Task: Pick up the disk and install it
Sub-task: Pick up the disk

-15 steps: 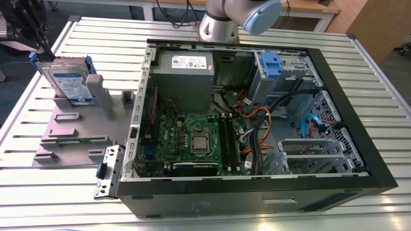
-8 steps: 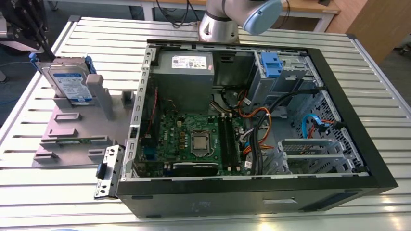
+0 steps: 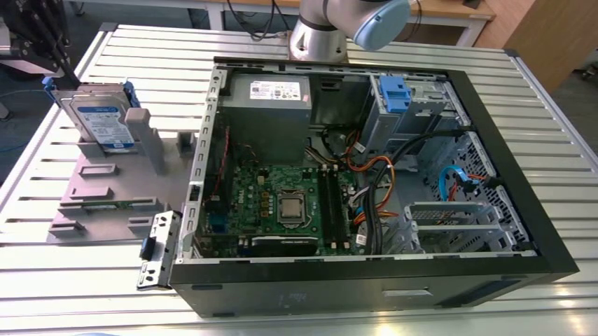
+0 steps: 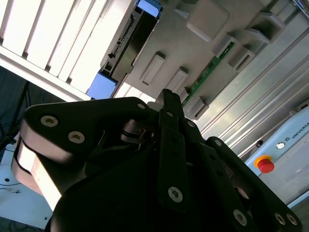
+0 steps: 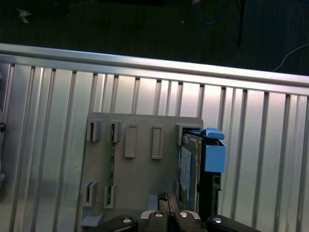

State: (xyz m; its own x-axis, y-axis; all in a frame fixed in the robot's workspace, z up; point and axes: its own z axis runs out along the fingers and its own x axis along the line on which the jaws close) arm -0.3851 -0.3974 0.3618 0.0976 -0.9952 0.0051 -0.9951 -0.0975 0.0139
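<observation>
The gripper point(image 4: 166, 99) hangs at the exterior view's far left, its fingers pressed together and holding nothing. Just beside it, apart and untouched, the disk point(image 3: 101, 117) stands on edge in a slot of the grey holder point(image 3: 98, 199) on the slatted table point(image 3: 280, 308). In the first wrist view the fingertips sit over the holder's bare plate, with the disk point(image 5: 189, 166) off to one side of their line, not between them. Further right lies the open case point(image 3: 374, 175).

The disk looks stiff and fairly heavy for its size, with smooth metal faces that may slip, and it is likely sensitive to knocks. The best hold is probably across its flat faces near the free upper edge, clear of the blue rails point(image 5: 214, 155), which may flex.
</observation>
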